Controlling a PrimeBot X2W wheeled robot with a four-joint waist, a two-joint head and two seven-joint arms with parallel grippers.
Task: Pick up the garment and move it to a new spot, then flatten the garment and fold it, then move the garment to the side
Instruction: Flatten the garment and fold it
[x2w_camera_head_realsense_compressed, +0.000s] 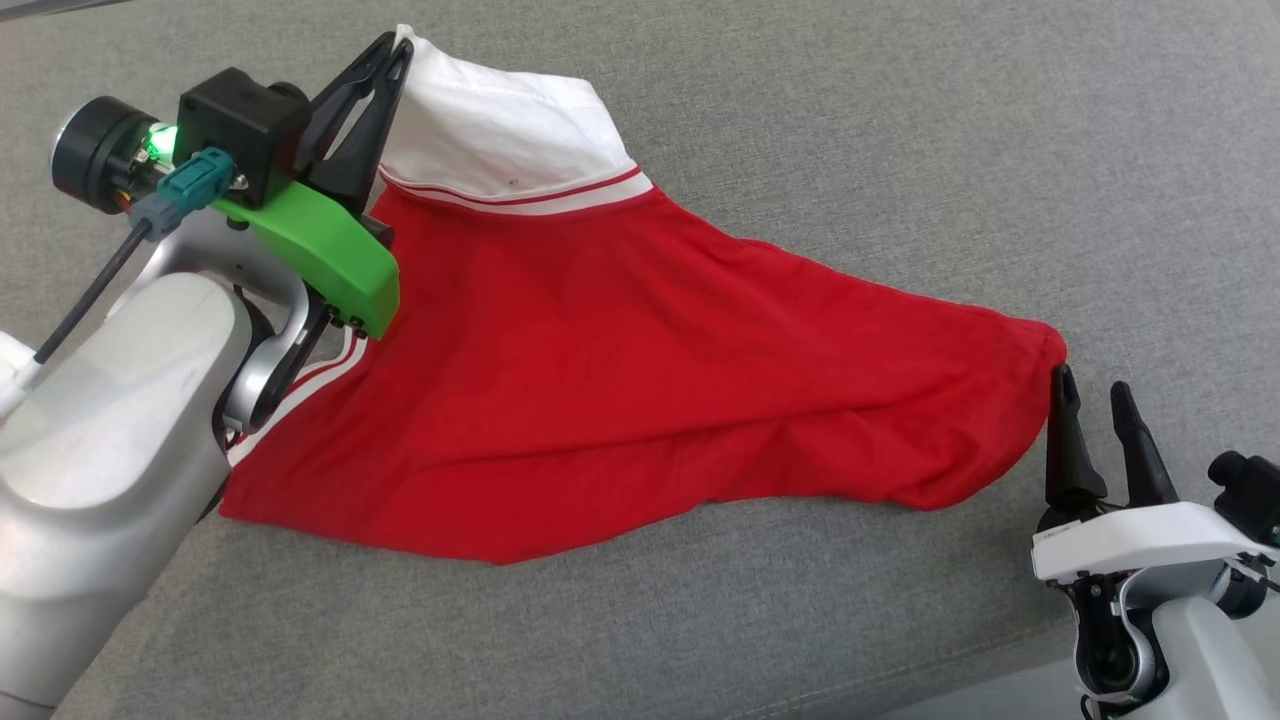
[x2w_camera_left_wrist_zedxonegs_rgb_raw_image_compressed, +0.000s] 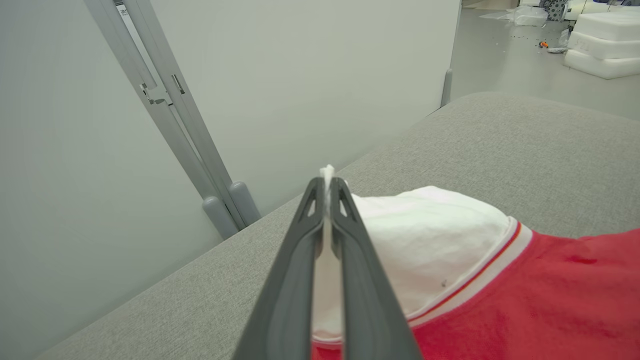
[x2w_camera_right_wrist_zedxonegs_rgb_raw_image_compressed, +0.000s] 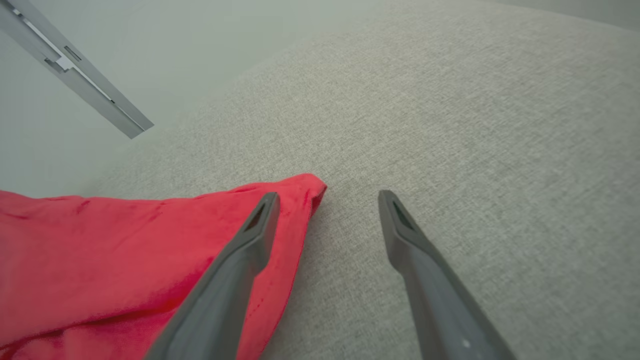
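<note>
Garment (x2w_camera_head_realsense_compressed: 640, 380) lies spread on grey fabric surface (x2w_camera_head_realsense_compressed: 900, 120): mostly red, with a white section at the far left end and a white band with a thin red stripe between the two colours. A second striped edge shows at the near left, partly behind the left arm. The cloth tapers from a broad left end to a narrow corner at the right, with soft creases along its near edge.

Left tool (x2w_camera_head_realsense_compressed: 398, 48): fingers pinched together on the far corner of the white section. In the left wrist view a sliver of white cloth stands up between the closed fingertips (x2w_camera_left_wrist_zedxonegs_rgb_raw_image_compressed: 314, 192) and pokes out just past them. That corner is raised off the surface; the rest of the white section sags down to the red part.

Right tool (x2w_camera_head_realsense_compressed: 1092, 380): fingers standing wide apart at the garment's right corner. Its inner finger (x2w_camera_right_wrist_zedxonegs_rgb_raw_image_compressed: 235, 270) crosses over the red edge in the right wrist view; outer finger is over bare grey fabric. Cannot tell whether the inner finger touches the cloth.

Beyond the surface, left wrist view: pale wall (x2w_camera_left_wrist_zedxonegs_rgb_raw_image_compressed: 325, 75), slanted grey metal strut (x2w_camera_left_wrist_zedxonegs_rgb_raw_image_compressed: 190, 130) against it, white foam blocks (x2w_camera_left_wrist_zedxonegs_rgb_raw_image_compressed: 605, 45) on the floor far right.
</note>
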